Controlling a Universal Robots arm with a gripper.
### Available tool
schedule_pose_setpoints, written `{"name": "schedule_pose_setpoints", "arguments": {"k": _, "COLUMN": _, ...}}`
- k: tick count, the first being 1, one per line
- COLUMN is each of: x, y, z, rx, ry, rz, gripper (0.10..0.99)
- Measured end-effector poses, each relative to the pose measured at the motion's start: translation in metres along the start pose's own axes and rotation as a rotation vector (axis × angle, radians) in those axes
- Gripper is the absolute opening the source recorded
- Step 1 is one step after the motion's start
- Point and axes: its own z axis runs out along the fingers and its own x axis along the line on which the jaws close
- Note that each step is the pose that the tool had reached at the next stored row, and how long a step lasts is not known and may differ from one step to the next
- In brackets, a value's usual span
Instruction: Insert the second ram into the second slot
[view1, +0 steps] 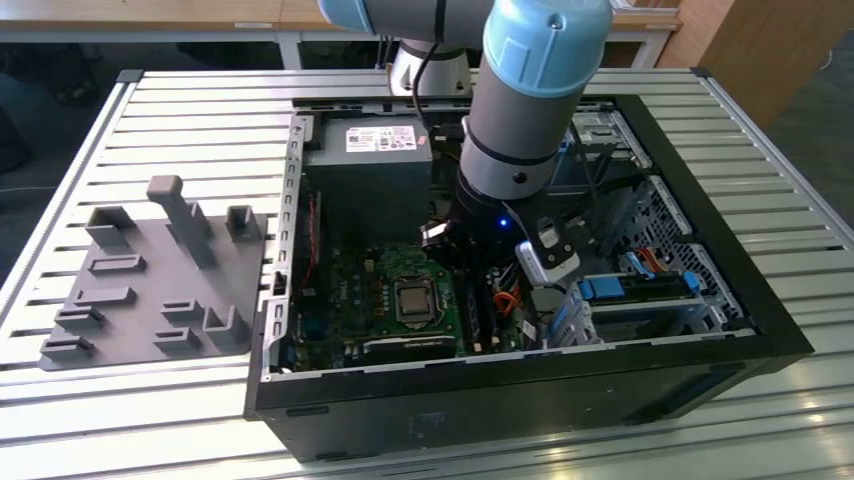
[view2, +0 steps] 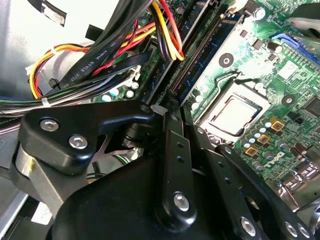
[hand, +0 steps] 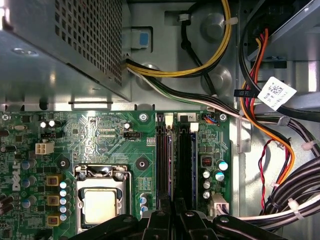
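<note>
My gripper (view1: 483, 285) is low inside the open computer case (view1: 747, 320), over the two memory slots beside the processor socket (hand: 100, 205). Its fingers are shut, their tips together in both wrist views: gripper (hand: 172, 205), gripper (view2: 167, 109). The second ram (hand: 171, 160) is a thin blue strip standing on edge in a black slot and running straight away from the fingertips; its blue side also shows as the second ram (view2: 200, 62). My fingertips sit at its near end, and I cannot tell whether they touch it. Another dark slot (hand: 185, 160) lies alongside.
Cable bundles (hand: 280, 170) hang close to the slots on one side. The power supply (view1: 367, 140) sits in the case's far left corner, and blue drive brackets (view1: 607, 290) are at the exterior view's right. A grey fixture plate (view1: 147, 280) lies on the slatted table at the exterior view's left.
</note>
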Motion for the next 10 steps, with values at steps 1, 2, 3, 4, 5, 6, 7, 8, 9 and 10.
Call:
{"name": "schedule_pose_setpoints", "arguments": {"k": 1, "x": 0.0, "y": 0.0, "z": 0.0, "rx": 0.0, "ry": 0.0, "rz": 0.0, "gripper": 0.137}}
{"name": "schedule_pose_setpoints", "arguments": {"k": 2, "x": 0.0, "y": 0.0, "z": 0.0, "rx": 0.0, "ry": 0.0, "rz": 0.0, "gripper": 0.137}}
{"name": "schedule_pose_setpoints", "arguments": {"k": 3, "x": 0.0, "y": 0.0, "z": 0.0001, "rx": 0.0, "ry": 0.0, "rz": 0.0, "gripper": 0.137}}
{"name": "schedule_pose_setpoints", "arguments": {"k": 4, "x": 0.0, "y": 0.0, "z": 0.0002, "rx": 0.0, "ry": 0.0, "rz": 0.0, "gripper": 0.137}}
{"name": "schedule_pose_setpoints", "arguments": {"k": 5, "x": 0.0, "y": 0.0, "z": 0.0003, "rx": 0.0, "ry": 0.0, "rz": 0.0, "gripper": 0.137}}
{"name": "schedule_pose_setpoints", "arguments": {"k": 6, "x": 0.0, "y": 0.0, "z": 0.0005, "rx": 0.0, "ry": 0.0, "rz": 0.0, "gripper": 0.137}}
{"name": "schedule_pose_setpoints", "arguments": {"k": 7, "x": 0.0, "y": 0.0, "z": 0.001, "rx": 0.0, "ry": -0.0001, "rz": 0.0, "gripper": 0.137}}
{"name": "schedule_pose_setpoints", "arguments": {"k": 8, "x": -0.0001, "y": 0.0, "z": 0.0014, "rx": 0.0, "ry": -0.0001, "rz": 0.0, "gripper": 0.137}}
{"name": "schedule_pose_setpoints", "arguments": {"k": 9, "x": -0.0001, "y": -0.0001, "z": 0.0017, "rx": 0.0, "ry": 0.0001, "rz": 0.0, "gripper": 0.137}}
{"name": "schedule_pose_setpoints", "arguments": {"k": 10, "x": -0.0001, "y": -0.0001, "z": 0.002, "rx": 0.0, "ry": 0.0002, "rz": 0.0, "gripper": 0.137}}
